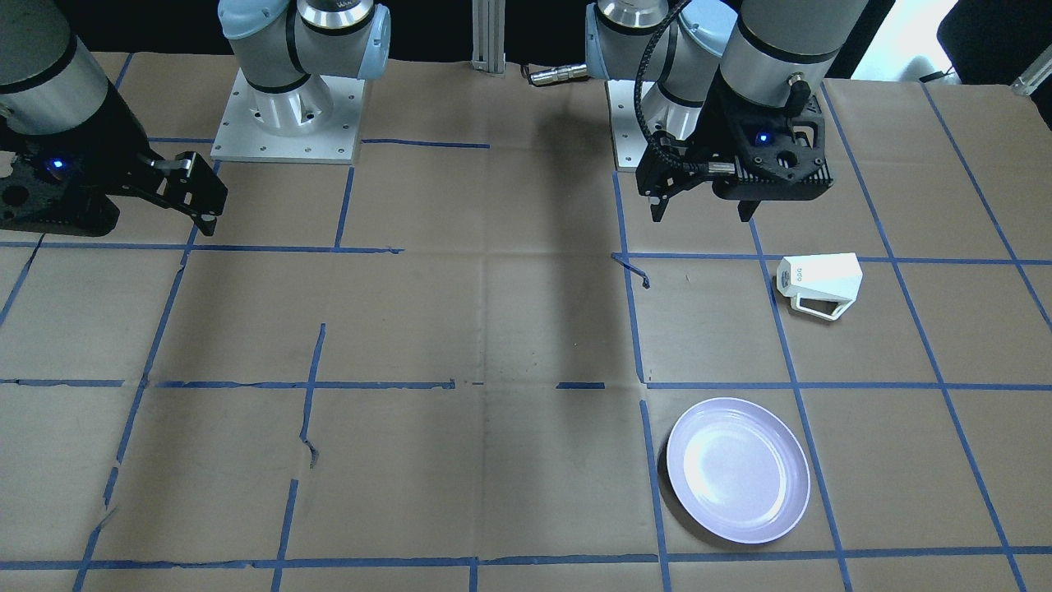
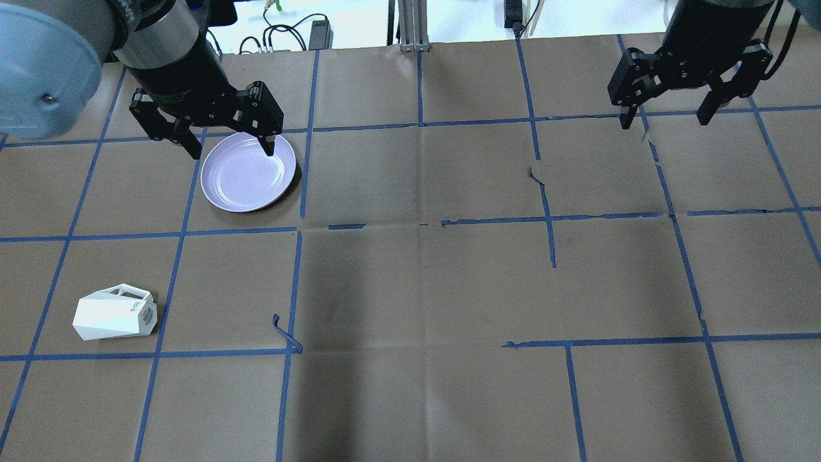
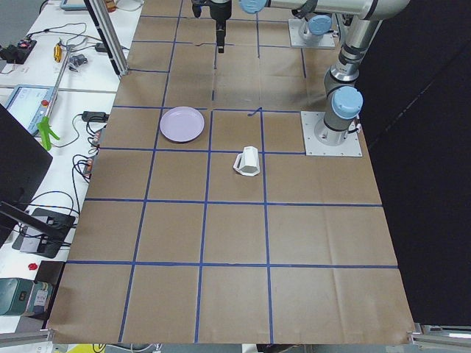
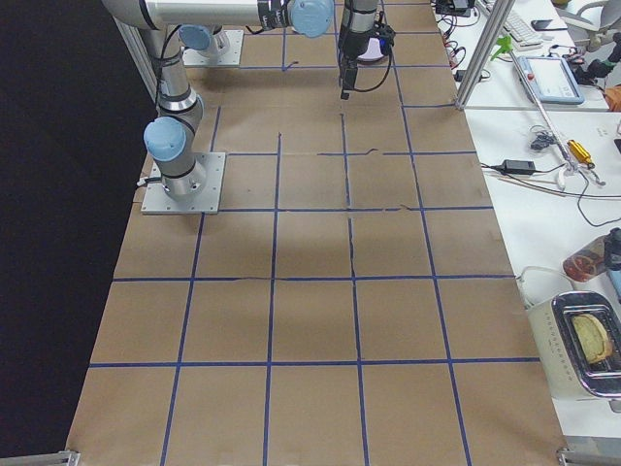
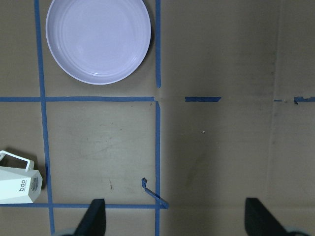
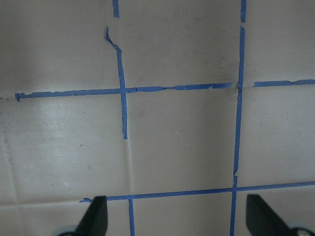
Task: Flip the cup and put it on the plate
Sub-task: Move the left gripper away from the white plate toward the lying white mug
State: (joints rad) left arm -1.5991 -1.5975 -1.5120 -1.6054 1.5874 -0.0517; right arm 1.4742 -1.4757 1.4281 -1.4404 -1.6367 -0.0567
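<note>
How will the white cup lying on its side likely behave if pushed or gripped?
The cup would probably slide rather than roll, since it lies on a flat facet. It looks rigid, likely ceramic, so breakable if dropped. Its tapered sides may let a grip slide off.

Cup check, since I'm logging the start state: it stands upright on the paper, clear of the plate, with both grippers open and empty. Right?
Not upright: the cup lies on its side, as the exterior front-facing view shows. It is clear of the plate, and the left gripper and right gripper are open and empty.

Brown table (image 2: pixel 449 289), blue tape grid (image 2: pixel 474 122)
</note>
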